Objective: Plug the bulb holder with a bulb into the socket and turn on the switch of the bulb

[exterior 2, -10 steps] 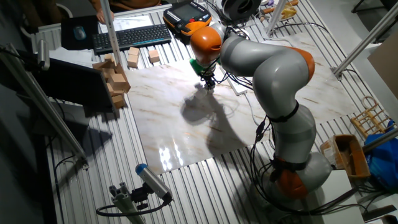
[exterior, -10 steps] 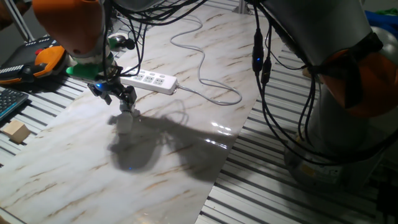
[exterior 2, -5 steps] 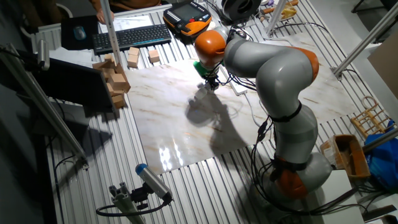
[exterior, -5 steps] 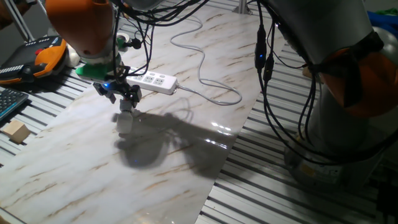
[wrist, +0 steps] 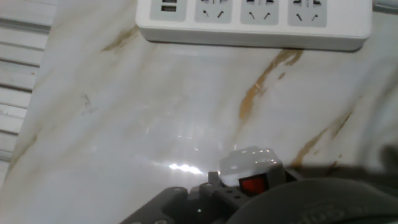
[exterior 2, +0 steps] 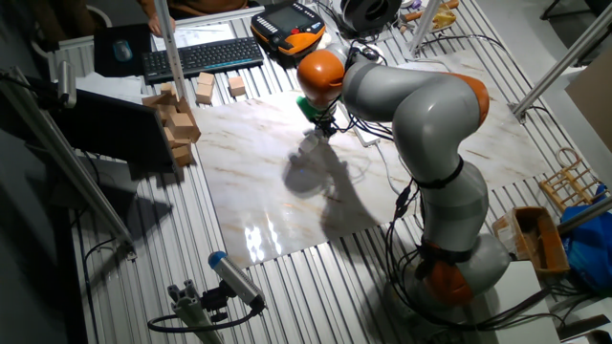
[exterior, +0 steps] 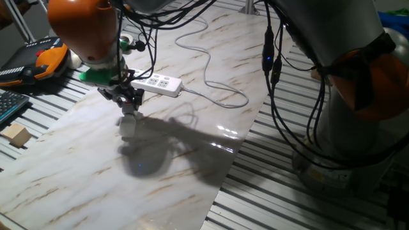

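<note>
Jaws of the gripper (exterior: 130,102) are closing on the bulb holder (wrist: 254,169), low in the hand view, red button showing. Its target, the socket (wrist: 255,22), lies along the top edge, long axis crosswise, well apart.

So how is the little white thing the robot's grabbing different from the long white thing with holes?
The bulb holder is short and stubby; the socket is long and flat. The bulb holder has a red button, the socket a row of outlets. The gripper is closing on the bulb holder, while the socket lies on the table. Both are white plastic.
</note>
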You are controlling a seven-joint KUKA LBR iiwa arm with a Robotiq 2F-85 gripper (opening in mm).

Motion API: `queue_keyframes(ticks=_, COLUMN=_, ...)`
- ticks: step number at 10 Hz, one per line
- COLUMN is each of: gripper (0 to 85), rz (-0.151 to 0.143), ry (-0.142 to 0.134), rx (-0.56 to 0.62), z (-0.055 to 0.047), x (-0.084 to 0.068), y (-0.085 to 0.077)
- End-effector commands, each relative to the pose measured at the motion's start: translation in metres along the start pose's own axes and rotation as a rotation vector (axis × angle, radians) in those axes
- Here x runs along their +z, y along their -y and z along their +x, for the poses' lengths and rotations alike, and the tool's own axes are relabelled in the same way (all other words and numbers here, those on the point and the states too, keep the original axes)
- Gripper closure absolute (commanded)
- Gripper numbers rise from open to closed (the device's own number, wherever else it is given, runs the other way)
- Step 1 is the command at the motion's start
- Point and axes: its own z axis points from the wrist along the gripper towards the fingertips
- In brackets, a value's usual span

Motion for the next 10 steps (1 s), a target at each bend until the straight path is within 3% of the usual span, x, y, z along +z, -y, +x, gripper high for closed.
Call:
queue_keyframes(ticks=1, gripper=34.0, rz=0.001, ry=-0.001, rx=-0.006, z=0.000, x=0.000, y=0.000)
queue_keyframes(ticks=2, gripper=34.0, rz=0.001, ry=-0.001, rx=-0.020, z=0.000, x=0.000, y=0.000)
queue_keyframes(ticks=4, gripper=68.0, rz=0.000, ry=-0.007, rx=-0.072, z=0.000, x=0.001, y=0.000)
queue_keyframes(ticks=5, gripper=85.0, rz=-0.012, ry=-0.026, rx=-0.098, z=-0.002, x=0.000, y=0.001)
queue_keyframes(ticks=7, gripper=85.0, rz=-0.004, ry=-0.059, rx=-0.119, z=-0.009, x=-0.004, y=0.002)
queue_keyframes(ticks=10, gripper=85.0, rz=0.004, ry=-0.087, rx=-0.017, z=-0.027, x=-0.016, y=0.005)
